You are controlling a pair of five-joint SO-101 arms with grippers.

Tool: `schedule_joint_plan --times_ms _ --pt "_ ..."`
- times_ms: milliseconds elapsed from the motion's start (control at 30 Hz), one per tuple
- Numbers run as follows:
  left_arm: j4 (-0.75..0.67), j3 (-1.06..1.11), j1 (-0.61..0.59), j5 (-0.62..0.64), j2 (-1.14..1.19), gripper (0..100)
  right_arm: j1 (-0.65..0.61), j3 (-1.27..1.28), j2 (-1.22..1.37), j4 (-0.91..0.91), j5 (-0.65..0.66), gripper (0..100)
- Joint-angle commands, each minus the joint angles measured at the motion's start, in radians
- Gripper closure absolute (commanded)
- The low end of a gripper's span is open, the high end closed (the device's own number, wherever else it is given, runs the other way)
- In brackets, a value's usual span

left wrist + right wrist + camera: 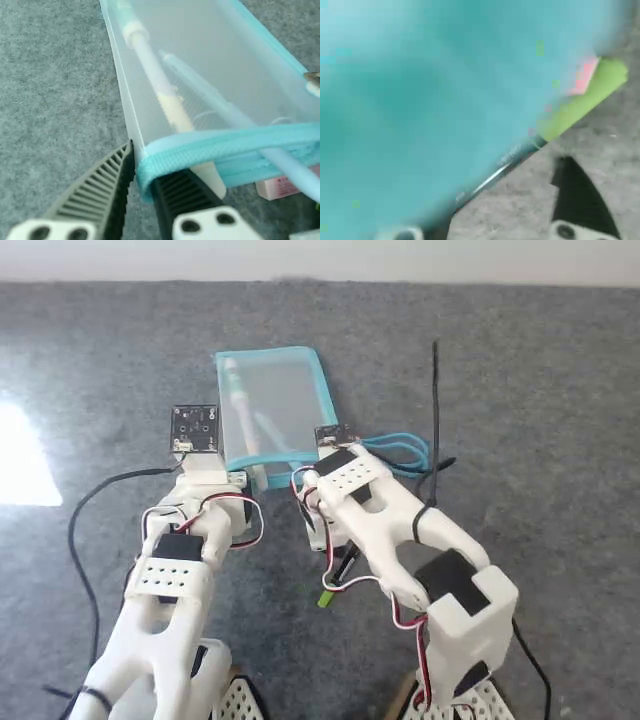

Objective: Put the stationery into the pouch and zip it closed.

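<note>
Translucent, teal-edged pouch (275, 400) holds a white pen (150, 65) inside.

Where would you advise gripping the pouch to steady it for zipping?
I'd grip the pouch at the near left corner of its zipper edge, coming from the robot's side: it lies flat, and that thick teal binding gives a firm ridge.

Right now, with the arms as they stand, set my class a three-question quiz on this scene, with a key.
1. True or false: the left gripper pinches a corner of the pouch.
2. What lies inside the pouch? A) scissors B) pens C) a ruler
3. Fill in: with a blue pen poking out of its mouth, the pouch is not yet ___.
Key: 1 true; 2 B; 3 zipped.
</note>
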Motion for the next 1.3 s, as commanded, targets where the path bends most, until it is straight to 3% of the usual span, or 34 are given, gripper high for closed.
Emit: schedule_joint_plan --times_ms 0,167,300,400,700,933,1167,1267 --pt "-0.028 -0.031 0.006 0.006 -0.009 99 0.09 0.002 0.01 0.008 -0.006 87.2" --pt "-0.028 -0.031 0.006 0.006 -0.009 99 0.318 -0.009 0.007 0.01 0.224 98.3" --pt "-0.028 -0.031 0.006 0.008 -0.009 99 0.515 -0.078 -0.031 0.033 0.45 99.1" --pt "-0.028 -0.031 0.006 0.008 -0.009 99 0.587 -0.169 -0.061 0.111 0.548 99.1" --pt "-0.026 -0.031 0.006 0.008 -0.009 99 0.57 -0.301 -0.064 0.165 0.612 96.5" --pt "-0.026 -0.022 0.005 -0.025 -0.009 99 0.535 -0.307 -0.071 0.245 0.598 59.8" --pt "-0.026 -0.021 0.005 -0.029 -0.009 99 0.538 -0.29 -0.162 0.337 0.621 60.6" --pt "-0.026 -0.021 0.005 -0.029 -0.009 99 0.51 -0.169 -0.236 0.32 0.582 60.7"
